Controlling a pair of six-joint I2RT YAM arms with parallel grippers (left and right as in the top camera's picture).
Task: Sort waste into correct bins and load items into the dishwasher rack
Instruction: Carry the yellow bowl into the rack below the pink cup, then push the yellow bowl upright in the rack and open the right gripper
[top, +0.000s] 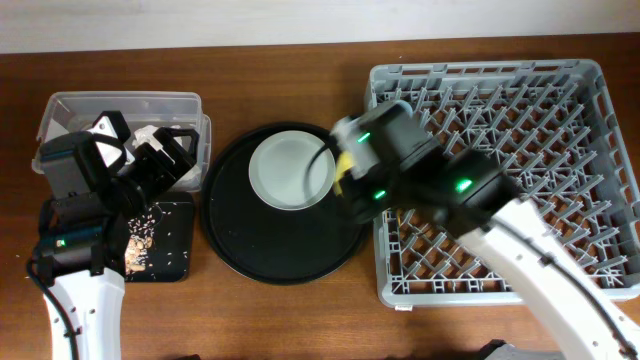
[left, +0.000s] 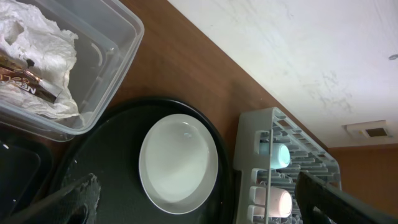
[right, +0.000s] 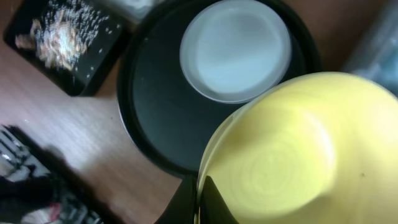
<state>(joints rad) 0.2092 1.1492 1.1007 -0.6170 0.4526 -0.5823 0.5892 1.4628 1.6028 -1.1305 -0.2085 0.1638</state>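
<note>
You've got the plate (top: 290, 170) on the round black tray (top: 235, 250) beside the rack (top: 560, 130) — yellow bowl (right: 280, 155) rim pinched in your closed right gripper (right: 199, 199), left gripper (left: 194, 183) wide open, empty.

The right tool (right: 198, 199) pinches the rim of the yellow bowl (right: 280, 155) over the round black tray (right: 155, 112), which carries a pale plate (right: 236, 50).

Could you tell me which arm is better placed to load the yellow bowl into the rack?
Right. The right gripper is shut on the rim of the round yellow bowl, beside the large grey plastic peg rack. The left gripper hangs open by the clear plastic box, farther away.
</note>
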